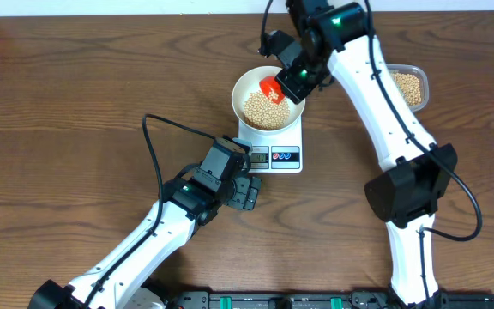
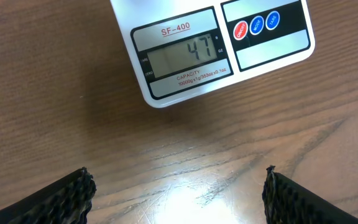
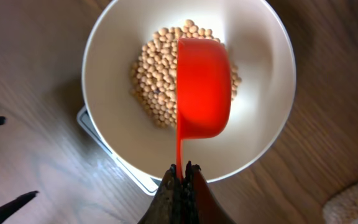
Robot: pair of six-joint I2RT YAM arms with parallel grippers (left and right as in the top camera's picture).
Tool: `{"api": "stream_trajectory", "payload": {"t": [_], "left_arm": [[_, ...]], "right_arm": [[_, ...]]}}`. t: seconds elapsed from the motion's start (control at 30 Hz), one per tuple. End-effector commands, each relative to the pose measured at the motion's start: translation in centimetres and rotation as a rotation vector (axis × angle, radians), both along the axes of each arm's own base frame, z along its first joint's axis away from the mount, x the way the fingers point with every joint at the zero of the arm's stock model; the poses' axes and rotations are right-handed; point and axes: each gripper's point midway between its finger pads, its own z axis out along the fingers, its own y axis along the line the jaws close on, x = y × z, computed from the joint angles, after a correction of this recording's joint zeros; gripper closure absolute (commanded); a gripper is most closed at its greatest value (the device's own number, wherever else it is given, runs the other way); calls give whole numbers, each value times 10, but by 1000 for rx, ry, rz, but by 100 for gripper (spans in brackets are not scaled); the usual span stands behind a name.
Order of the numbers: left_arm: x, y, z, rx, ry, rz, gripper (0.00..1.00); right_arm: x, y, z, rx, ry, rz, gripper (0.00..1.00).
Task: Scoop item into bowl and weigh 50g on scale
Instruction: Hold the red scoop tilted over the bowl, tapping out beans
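Pale-tan beans (image 3: 157, 81) heap in the white bowl (image 3: 260, 68) on the scale (image 2: 222, 53), display reading 47; the right end effector (image 3: 180, 180), clamped on the red scoop (image 3: 204, 87) above them, should tip in only a few more, while the left end effector (image 2: 178, 190) hangs open nearby.

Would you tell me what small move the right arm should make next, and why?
Probably fetch a few more beans from the tub and sprinkle them in: the scale reads 47, just short of 50, and the right gripper holds the red scoop over the bowl.
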Motion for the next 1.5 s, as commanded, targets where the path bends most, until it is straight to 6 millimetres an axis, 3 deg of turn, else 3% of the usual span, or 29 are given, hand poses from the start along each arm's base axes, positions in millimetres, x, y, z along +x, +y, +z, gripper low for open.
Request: {"api": "stream_trajectory", "payload": {"t": [0.0, 0.53, 0.93, 1.2, 1.47], "left_arm": [[1, 2, 3, 4, -12, -3, 11], [1, 2, 3, 4, -12, -3, 11], [1, 2, 3, 4, -12, -3, 11], [1, 2, 3, 4, -12, -3, 11], [1, 2, 3, 4, -12, -3, 11]], "right_arm": [[2, -4, 21, -40, -82, -3, 99], [5, -6, 21, -73, -104, -8, 99], [-1, 15, 31, 157, -14, 7, 99], [7, -2, 46, 344, 58, -34, 99], [13, -21, 49, 377, 74, -77, 99]]}}
